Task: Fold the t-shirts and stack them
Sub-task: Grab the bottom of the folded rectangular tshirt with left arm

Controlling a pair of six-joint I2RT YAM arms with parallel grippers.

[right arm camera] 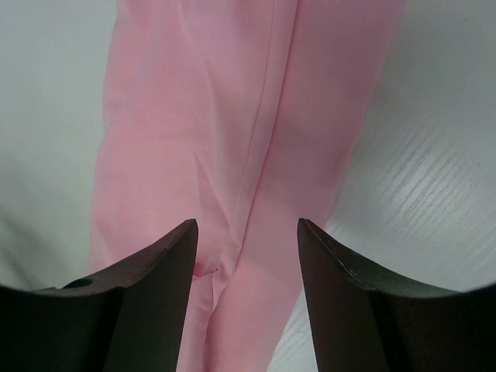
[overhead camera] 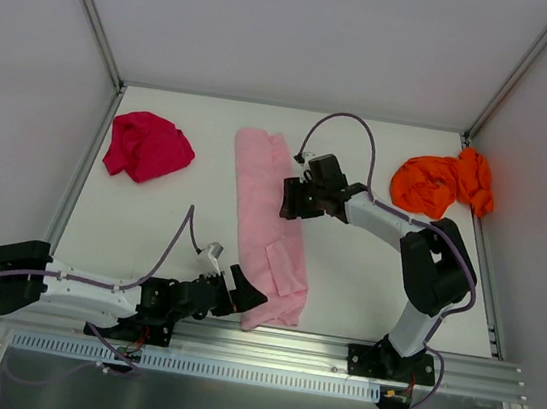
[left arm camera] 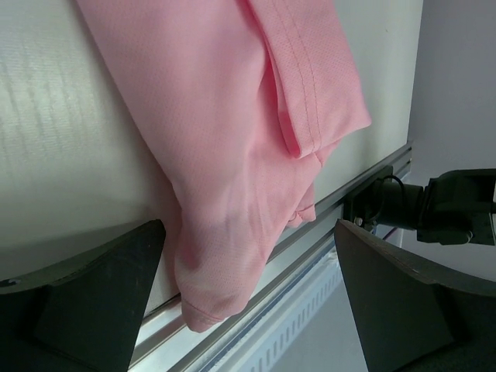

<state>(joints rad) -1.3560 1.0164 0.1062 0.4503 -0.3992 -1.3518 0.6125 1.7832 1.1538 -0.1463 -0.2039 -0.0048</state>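
Nearest us runs the aluminium rail (overhead camera: 315,346), and along it the left arm lies low, stretched rightward from its near-left base. Its left gripper (left arm camera: 248,232) stands wide open around the near end of the light pink t-shirt (overhead camera: 261,188), which droops onto that rail. The shirt runs as a long, narrow strip from the far middle of the table (overhead camera: 149,234) to the near edge. The right arm rises near right, elbow bent, forearm reaching left. Its right gripper (right arm camera: 246,225) is half open, tips down, straddling a crease mid-strip. The magenta-red t-shirt (overhead camera: 147,148) is bunched far left and the orange t-shirt (overhead camera: 443,184) bunched far right.
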